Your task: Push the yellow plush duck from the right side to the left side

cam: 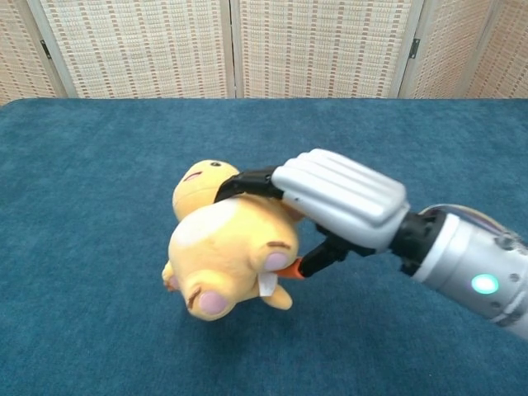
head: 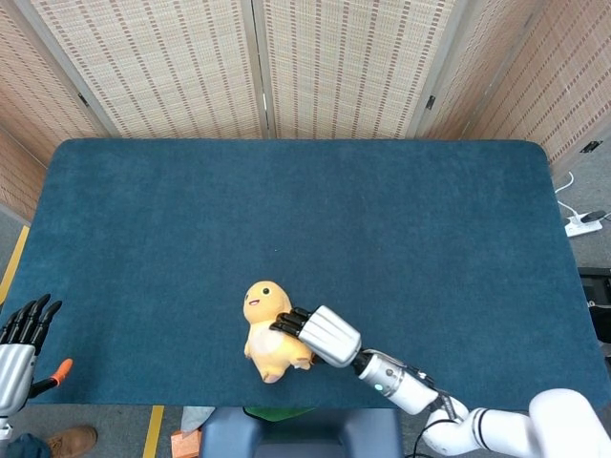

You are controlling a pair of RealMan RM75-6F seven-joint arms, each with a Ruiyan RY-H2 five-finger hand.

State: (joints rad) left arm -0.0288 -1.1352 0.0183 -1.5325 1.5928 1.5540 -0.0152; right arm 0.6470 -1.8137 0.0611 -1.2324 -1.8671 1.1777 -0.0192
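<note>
While my right hand [cam: 338, 196] holds the yellow plush duck with the pale belly and pink foot pads [cam: 227, 247], I read its state as gripping, not pressing: the white back of the hand faces up, the black fingers [cam: 246, 183] are curled over the toy's upper side, and the thumb with its orange tip pokes in underneath, near the small white tag. In the head view the same hand [head: 323, 334] sits just right of the duck [head: 266, 329], lower centre of the frame, across the midline of the dark blue felt-covered table [head: 172, 219]. So I judge the carry well along, with more leftward ground still available. My left hand [head: 21, 343] hangs at the lower left corner, off the table edge, fingers straight and apart, holding nothing. The risks I see: the duck is held above the table close to the near edge, so a move angled toward me could carry it off the table; being soft and round, it may also tumble or slip out from under the fingers. Count: one duck, one table, two hands, and a folding woven-reed screen [head: 334, 67] along the top of the frame.
</note>
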